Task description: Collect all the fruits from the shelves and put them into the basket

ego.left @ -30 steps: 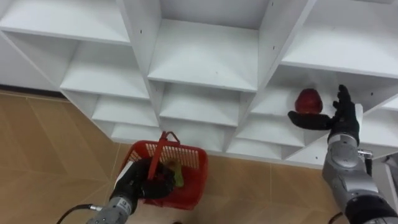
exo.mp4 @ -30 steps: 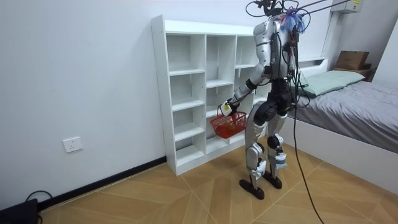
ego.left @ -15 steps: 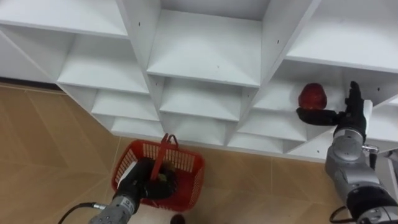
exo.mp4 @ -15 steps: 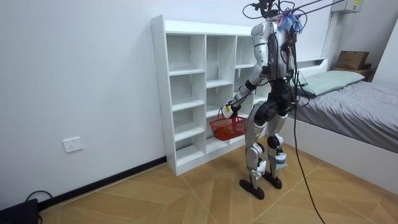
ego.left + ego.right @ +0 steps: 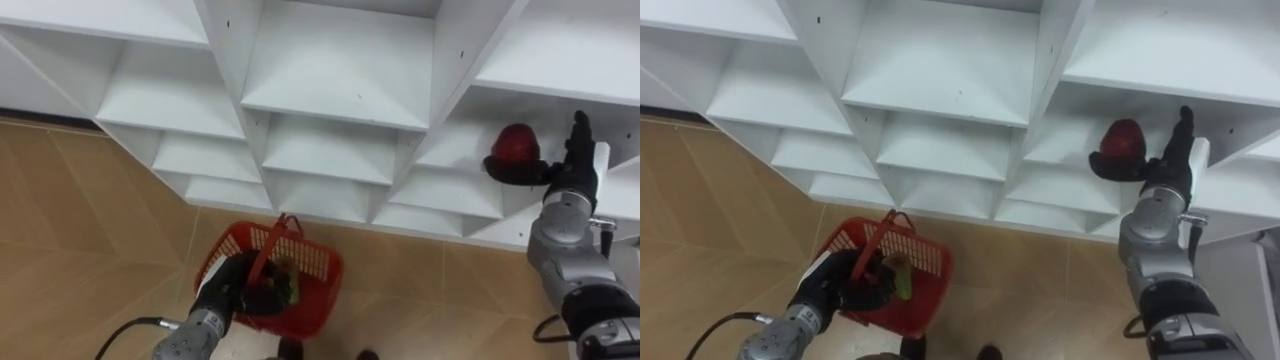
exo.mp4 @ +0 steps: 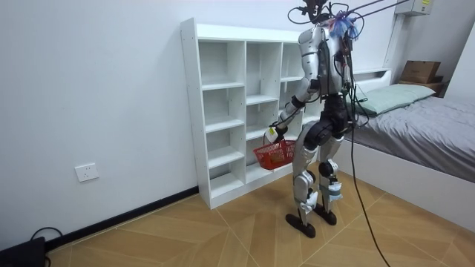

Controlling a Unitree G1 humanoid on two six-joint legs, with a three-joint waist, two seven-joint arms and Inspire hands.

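A dark red round fruit [image 5: 516, 143] [image 5: 1122, 140] sits on a shelf in the right column of the white closet [image 5: 340, 90]. My right hand [image 5: 575, 165] [image 5: 1171, 160] is open just right of the fruit, fingers straight up and thumb stretched out under it. My left hand [image 5: 232, 292] [image 5: 835, 285] is shut on the handle of a red plastic basket [image 5: 310, 275] [image 5: 925, 262], which hangs low over the floor. A green fruit [image 5: 290, 290] lies inside the basket. The room view has me standing upright in front of the closet, with the basket [image 6: 273, 152] at thigh height.
The other closet compartments hold nothing. A wood floor [image 5: 80, 230] runs below the closet. In the room view a bed [image 6: 415, 119] stands at the right, behind me, and the white wall [image 6: 96, 96] is on the left.
My right hand has gone deeper into the compartment, still open beside the red fruit, thumb still under it. The basket has swung slightly in my left hand. The head camera shifted a little.
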